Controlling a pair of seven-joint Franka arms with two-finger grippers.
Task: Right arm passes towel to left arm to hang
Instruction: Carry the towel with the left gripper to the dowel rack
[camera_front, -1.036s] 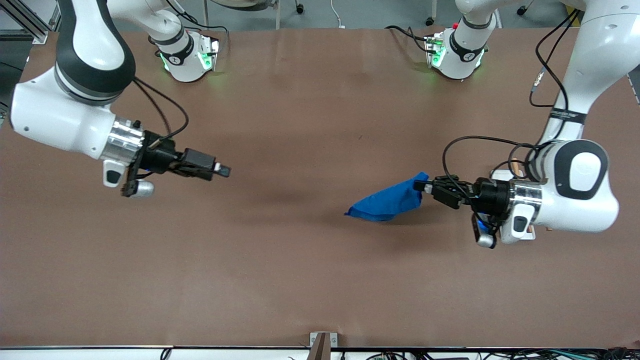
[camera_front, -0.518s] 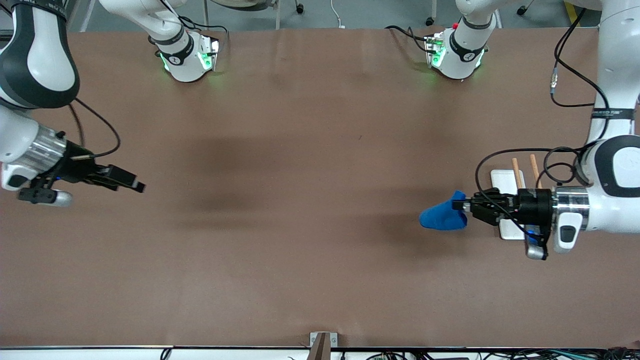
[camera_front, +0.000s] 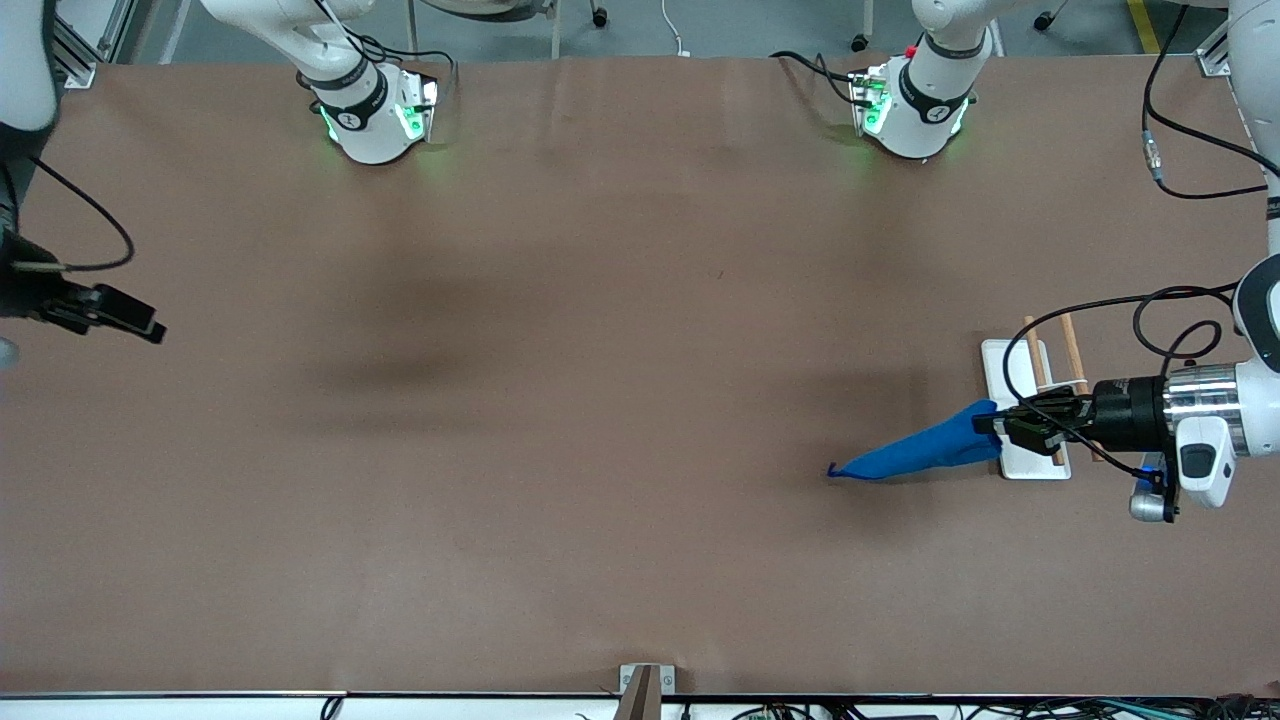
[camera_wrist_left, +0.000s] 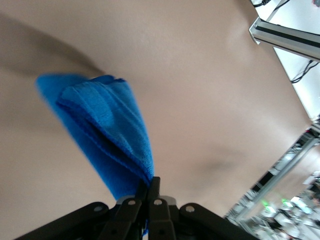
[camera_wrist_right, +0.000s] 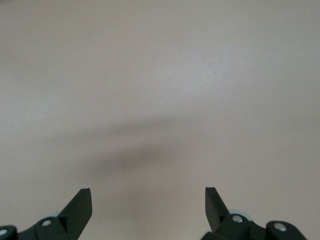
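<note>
The royal-blue towel (camera_front: 920, 452) hangs from my left gripper (camera_front: 990, 425), which is shut on one end of it. The towel trails toward the table's middle, and a small loop shows at its free tip. In the left wrist view the towel (camera_wrist_left: 105, 135) is pinched between the shut fingers of the left gripper (camera_wrist_left: 149, 187). The left gripper is over the edge of a small rack (camera_front: 1005, 365). My right gripper (camera_front: 150, 330) is open and empty over the right arm's end of the table. The right wrist view shows the right gripper (camera_wrist_right: 148, 197) over bare table only.
The rack has a white base and two wooden rods (camera_front: 1070, 345); it stands at the left arm's end of the table, partly under the left gripper. The two arm bases (camera_front: 370, 115) (camera_front: 915, 105) stand along the table's edge farthest from the front camera.
The left arm has carried the towel toward its own end of the table and now is over the rack. The right arm has drawn back toward its own end, empty.
</note>
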